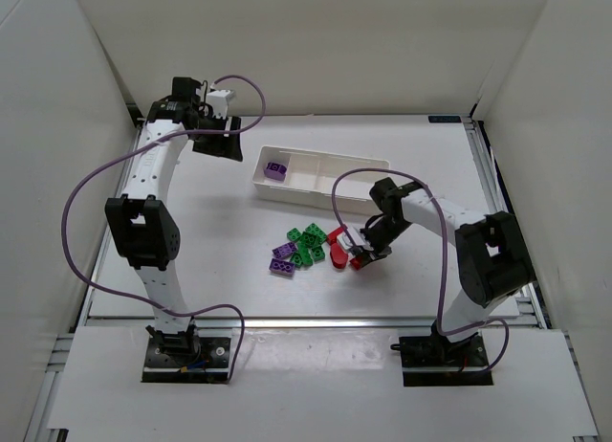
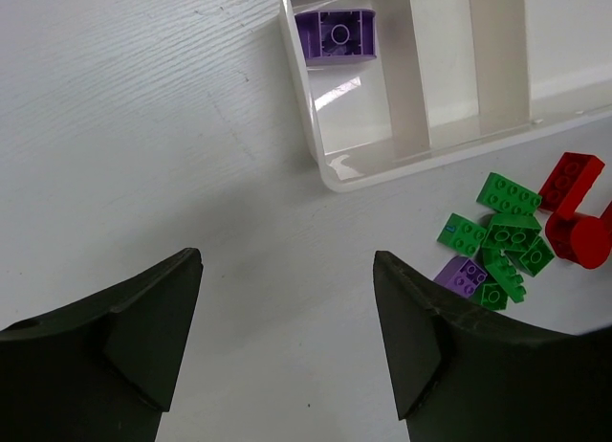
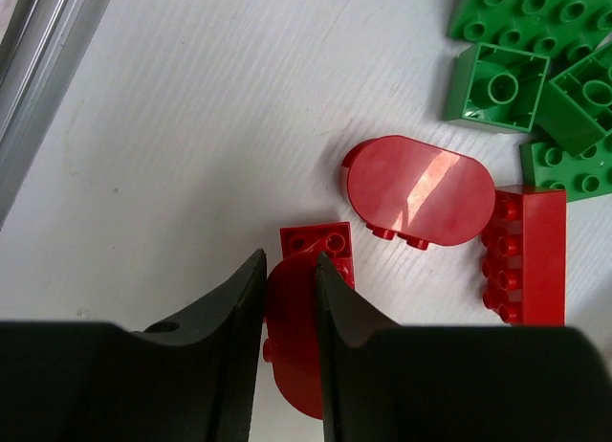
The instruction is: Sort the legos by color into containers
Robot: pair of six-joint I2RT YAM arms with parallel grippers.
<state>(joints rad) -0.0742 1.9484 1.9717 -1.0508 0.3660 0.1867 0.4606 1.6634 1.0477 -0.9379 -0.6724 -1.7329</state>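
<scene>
White tabletop point(image 1: 220, 289), legos point(image 1: 304, 251) at centre; one purple brick point(image 1: 276, 169) lies in the left compartment of the tray point(image 1: 325, 180). Step: reds. The right hand point(image 3: 290, 265) pinches a red rounded brick point(image 3: 292, 351), jaws narrow. Next, lift toward an empty compartment. A small red brick point(image 3: 335, 246) touches it and may drag. Upper left, the left hand point(image 2: 287, 260) hangs open, empty.

The long white tray point(image 1: 335, 179) lies slanted at upper centre of the top view, two thin walls splitting it into three compartments. Its left-end compartment holds one purple brick point(image 1: 276, 169). Below it on the bench point(image 1: 229, 232), green bricks point(image 1: 308, 246) lie bunched together, with two purple bricks point(image 1: 281, 267) at their left. To their right are the red ones: an oval piece point(image 3: 421, 188) showing its smooth face, a long brick point(image 3: 521, 255) touching it, a small brick point(image 3: 320, 243), and a second oval piece point(image 3: 292, 356) on edge, pinched in my right hand point(image 3: 290, 265).
</scene>
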